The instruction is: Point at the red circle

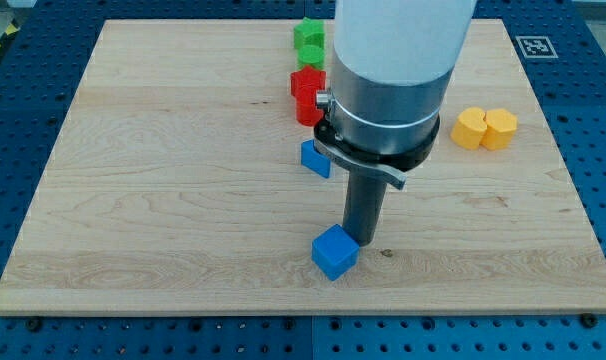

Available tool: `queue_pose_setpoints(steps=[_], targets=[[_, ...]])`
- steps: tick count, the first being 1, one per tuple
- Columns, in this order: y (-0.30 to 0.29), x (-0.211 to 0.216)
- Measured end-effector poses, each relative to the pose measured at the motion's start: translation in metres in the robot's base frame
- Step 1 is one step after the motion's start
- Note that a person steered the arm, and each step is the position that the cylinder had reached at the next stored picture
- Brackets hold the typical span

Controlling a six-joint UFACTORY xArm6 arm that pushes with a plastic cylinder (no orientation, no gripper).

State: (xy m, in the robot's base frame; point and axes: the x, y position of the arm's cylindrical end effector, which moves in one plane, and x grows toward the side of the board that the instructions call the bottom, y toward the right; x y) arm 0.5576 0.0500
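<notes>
Two red blocks sit touching at the view's top centre, an upper one [306, 83] and a lower one [308, 109]. The arm's housing hides their right sides, so I cannot tell which is the circle. My tip [365, 243] rests on the board well below them, at the view's lower centre. It is right beside the upper right edge of a blue cube [334, 252].
A second blue block [315, 158] lies just left of the rod, below the red blocks. Two green blocks [309, 32] [311, 56] sit above the red ones at the board's top edge. Two yellow blocks [470, 128] [500, 128] touch each other at the view's right.
</notes>
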Motion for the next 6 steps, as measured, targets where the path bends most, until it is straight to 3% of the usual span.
queue_pose_setpoints(steps=[1, 3, 4, 6], targets=[[0.001, 0.005], [0.054, -0.033], [0.065, -0.068], [0.033, -0.157]])
